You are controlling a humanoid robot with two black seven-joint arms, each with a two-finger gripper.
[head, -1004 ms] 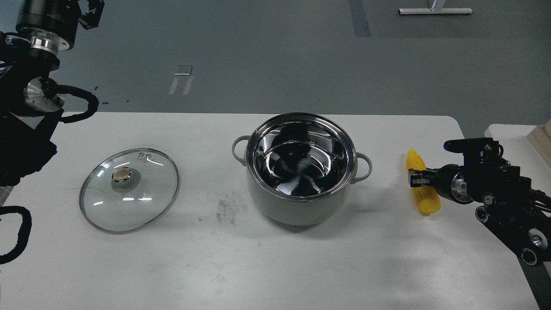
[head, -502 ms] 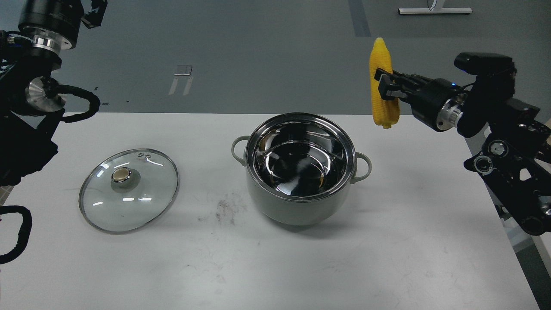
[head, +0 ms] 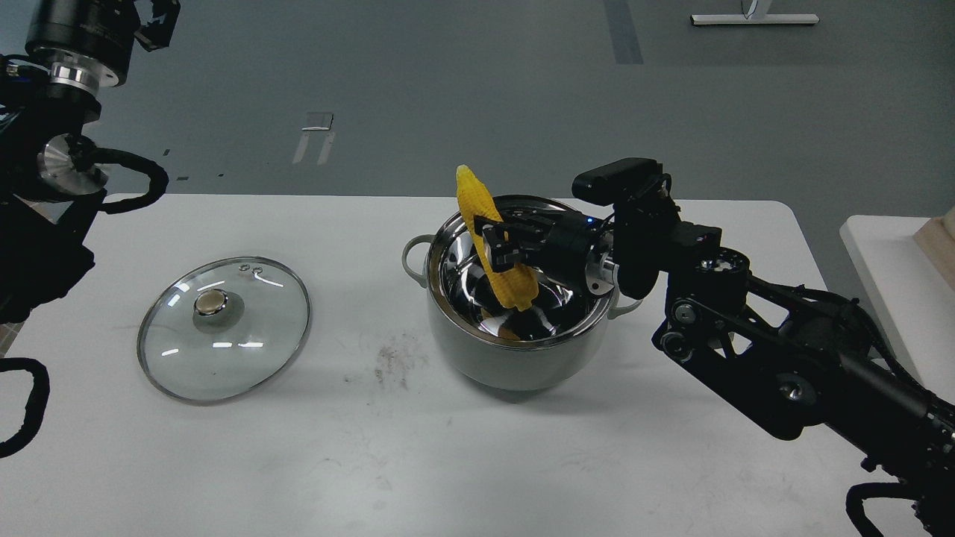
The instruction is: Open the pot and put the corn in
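Note:
The pale grey-green pot point(head: 515, 362) stands open in the middle of the white table, its shiny steel inside showing. My right gripper point(head: 501, 246) is shut on the yellow corn point(head: 492, 246) and holds it nearly upright over the pot's mouth, thick end down inside the rim, tip pointing up and left. The glass lid point(head: 224, 328) with a brass knob lies flat on the table to the left of the pot. My left arm is raised at the far left; its gripper point(head: 157, 19) is at the top edge, partly cut off.
The white table point(head: 448, 462) has a scuffed dark smudge point(head: 388, 362) between lid and pot. A second white surface point(head: 888, 253) stands at the right edge. My right arm reaches across the table's right side.
My right gripper lifted the corn off the table at the right, carried it up and left, and now holds it down into the pot's mouth. The left arm has barely moved.

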